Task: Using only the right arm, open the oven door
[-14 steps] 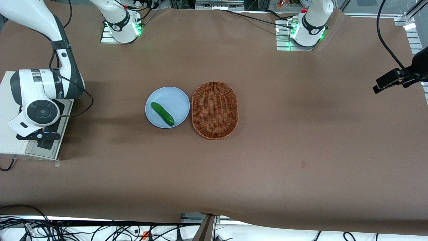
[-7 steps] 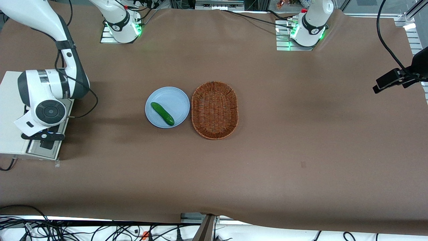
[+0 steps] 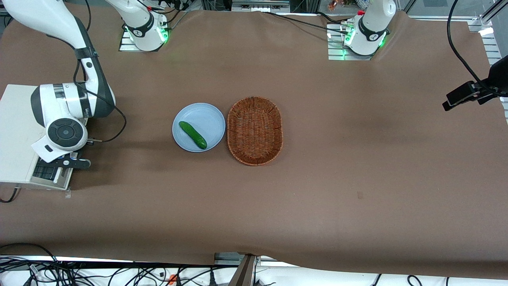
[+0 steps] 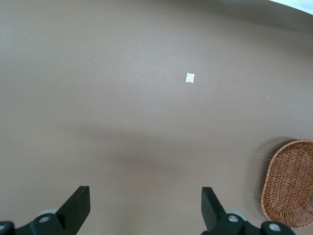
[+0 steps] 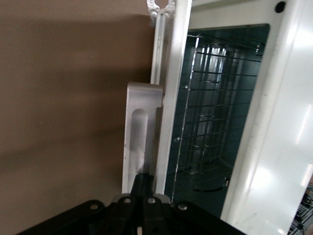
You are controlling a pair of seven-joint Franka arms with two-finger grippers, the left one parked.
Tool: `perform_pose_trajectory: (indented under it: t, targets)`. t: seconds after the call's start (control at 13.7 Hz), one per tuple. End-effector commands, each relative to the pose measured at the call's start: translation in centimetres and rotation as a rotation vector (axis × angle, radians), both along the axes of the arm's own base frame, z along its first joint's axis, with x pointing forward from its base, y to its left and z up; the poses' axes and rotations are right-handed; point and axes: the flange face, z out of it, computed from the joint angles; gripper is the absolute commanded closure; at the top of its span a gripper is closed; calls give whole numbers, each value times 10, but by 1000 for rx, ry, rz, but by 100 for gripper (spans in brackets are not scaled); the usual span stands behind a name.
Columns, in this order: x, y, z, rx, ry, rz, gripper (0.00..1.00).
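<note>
The cream-white toaster oven (image 3: 16,131) stands at the working arm's end of the table. Its oven door (image 3: 53,176) hangs partly open, and a wire rack shows in the gap. The right arm (image 3: 65,107) reaches over the door. Its black gripper (image 3: 65,166) is at the door's handle. In the right wrist view the gripper (image 5: 144,182) is shut, its fingers pressed together and tucked between the silver bar handle (image 5: 138,142) and the door's metal frame. The dark gap shows the rack through it.
A light blue plate (image 3: 208,117) holding a green cucumber (image 3: 193,135) sits mid-table. A brown wicker basket (image 3: 254,130) is beside it, toward the parked arm's end, and also shows in the left wrist view (image 4: 289,183).
The right arm's wrist has moved away from the oven body toward the table's middle, with the gripper at the handle. The door has swung further open, and the wire rack now shows.
</note>
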Motion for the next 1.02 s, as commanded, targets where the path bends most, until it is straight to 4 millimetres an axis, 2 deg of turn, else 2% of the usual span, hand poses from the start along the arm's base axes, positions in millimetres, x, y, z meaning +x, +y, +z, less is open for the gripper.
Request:
perform_pose_trajectory:
  t: [0.0,0.29,0.95]
  targets:
    - [2,-2,-27,25,-6,-5,100]
    - [6,5,-57,36,-16,-5,100]
    - [7,8,-98,60,-2,22,100]
